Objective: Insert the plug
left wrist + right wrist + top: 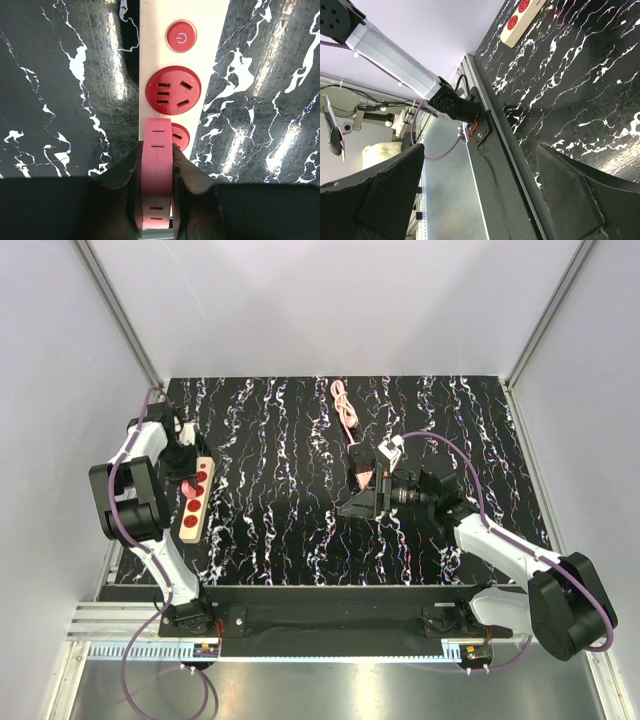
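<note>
Right jaws gape empty; left jaws clench the pink plug [157, 170].

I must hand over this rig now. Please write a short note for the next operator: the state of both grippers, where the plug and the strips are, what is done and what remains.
Left gripper: shut on the plug, held over the beige strip.
Right gripper: open and empty, at table centre beside the pink power strip.
Plug: its far end overlaps the second red socket in the left wrist view. Whether it is seated cannot be told.
Done: plug grasped and at the strip.
Left: probably press it in, then release.
</note>
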`<state>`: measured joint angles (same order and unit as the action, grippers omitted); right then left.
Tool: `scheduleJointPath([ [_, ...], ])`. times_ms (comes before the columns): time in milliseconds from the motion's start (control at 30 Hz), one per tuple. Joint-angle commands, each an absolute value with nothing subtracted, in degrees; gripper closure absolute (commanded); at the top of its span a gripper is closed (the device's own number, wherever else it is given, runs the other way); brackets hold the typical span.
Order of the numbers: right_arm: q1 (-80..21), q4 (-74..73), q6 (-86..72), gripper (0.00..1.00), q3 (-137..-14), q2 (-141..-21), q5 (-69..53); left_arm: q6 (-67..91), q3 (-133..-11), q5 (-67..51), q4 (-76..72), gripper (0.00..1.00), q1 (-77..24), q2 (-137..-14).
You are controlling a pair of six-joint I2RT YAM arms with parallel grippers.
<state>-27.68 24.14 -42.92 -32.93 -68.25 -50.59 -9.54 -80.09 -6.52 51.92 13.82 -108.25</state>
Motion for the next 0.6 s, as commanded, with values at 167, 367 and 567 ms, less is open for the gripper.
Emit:
scheduleJointPath([
  [167, -27.5, 25.9, -42.8, 0.00, -32.9, -66.8, -51.5, -12.7, -77.7, 4.3, 43.6, 1.00, 15.7, -115.5],
  [367, -27.5, 26.0, -42.9, 0.00, -33.0, -67.1, -51.5, -11.6, -79.1, 1.2, 45.2, 0.75, 15.7, -115.8],
  [567, -27.5, 25.9, -42.5, 0.00, -32.9, -67.1, -51.3, -11.4, -80.4, 0.3, 46.7, 0.47, 15.2, -111.9],
])
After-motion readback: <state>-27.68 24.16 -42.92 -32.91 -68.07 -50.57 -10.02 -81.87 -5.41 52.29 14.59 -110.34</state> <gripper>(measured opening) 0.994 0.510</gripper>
